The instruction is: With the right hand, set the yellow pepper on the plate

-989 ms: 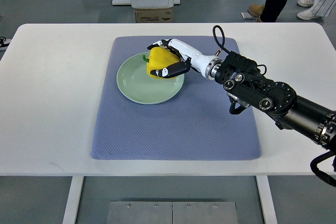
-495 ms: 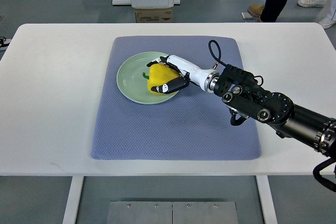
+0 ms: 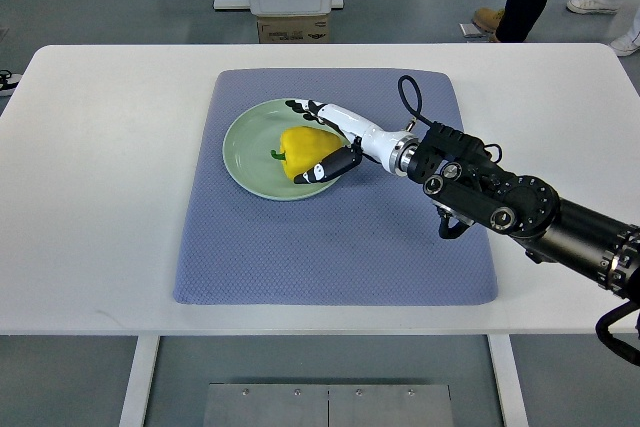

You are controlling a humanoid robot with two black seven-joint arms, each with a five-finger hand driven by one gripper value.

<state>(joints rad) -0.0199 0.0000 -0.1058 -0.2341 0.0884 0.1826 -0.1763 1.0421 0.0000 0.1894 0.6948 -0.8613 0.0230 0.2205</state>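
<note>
The pepper was bright yellow and glossy, blocky in shape, lying on its side with a short green stem pointing left. It sat on the pale green plate, on the plate's right half. The right hand cupped it from the right, fingers loosened around it, the dark thumb at the pepper's near side. The plate lay on a blue mat on the white bench.

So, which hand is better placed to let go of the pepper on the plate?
The right hand. It is at the yellow pepper, which lies on the green plate. No left hand shows in the picture.
</note>
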